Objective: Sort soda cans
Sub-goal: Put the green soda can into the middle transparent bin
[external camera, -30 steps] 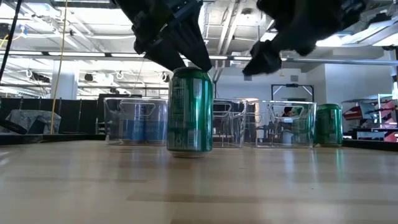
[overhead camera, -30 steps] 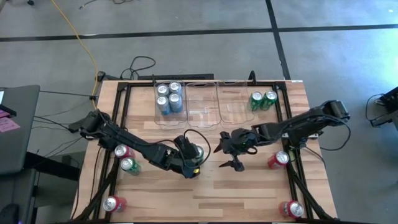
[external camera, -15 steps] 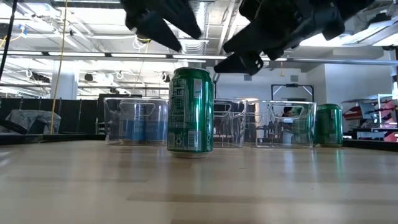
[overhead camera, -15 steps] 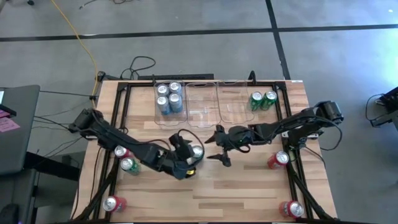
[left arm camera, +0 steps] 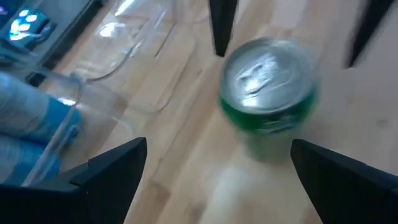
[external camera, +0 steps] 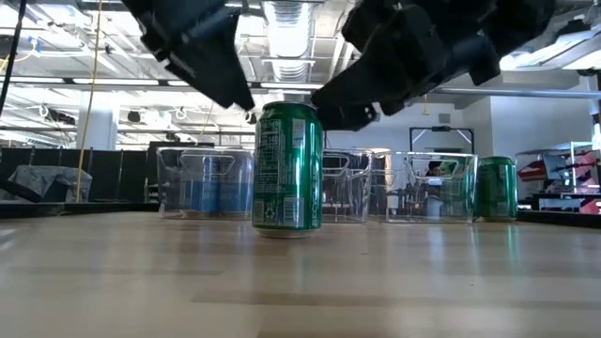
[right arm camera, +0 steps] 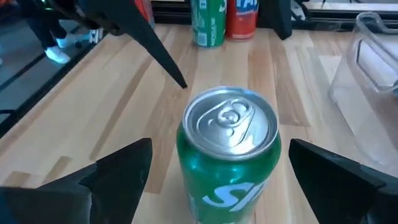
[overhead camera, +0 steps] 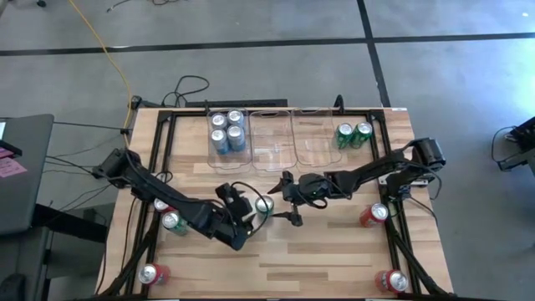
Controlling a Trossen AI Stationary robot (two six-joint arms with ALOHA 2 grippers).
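Observation:
A green soda can [overhead camera: 264, 203] stands upright on its base near the table's middle, seen also in the low view [external camera: 287, 169]. My right gripper [overhead camera: 287, 200] is open and comes level from the table's right. Its fingers stand on either side of the can [right arm camera: 229, 155] without touching it. My left gripper [overhead camera: 244, 210] is open, just left of the can [left arm camera: 267, 93] and apart from it. Both arms hang above the can in the low view.
Three clear bins stand at the far edge: the left bin [overhead camera: 211, 155] holds several blue cans [overhead camera: 227, 132]; the middle [overhead camera: 272, 142] and right [overhead camera: 314, 142] bins hold none. Two green cans [overhead camera: 354, 134] stand right of them. Red cans [overhead camera: 374, 215] [overhead camera: 393, 281] [overhead camera: 153, 273] [overhead camera: 163, 203] and a green one [overhead camera: 174, 221] stand near the sides.
My left gripper has drawn back from the green can toward the table's left and stays open. My right gripper has moved left toward the can until its open fingers flank it. The can has stayed upright in place.

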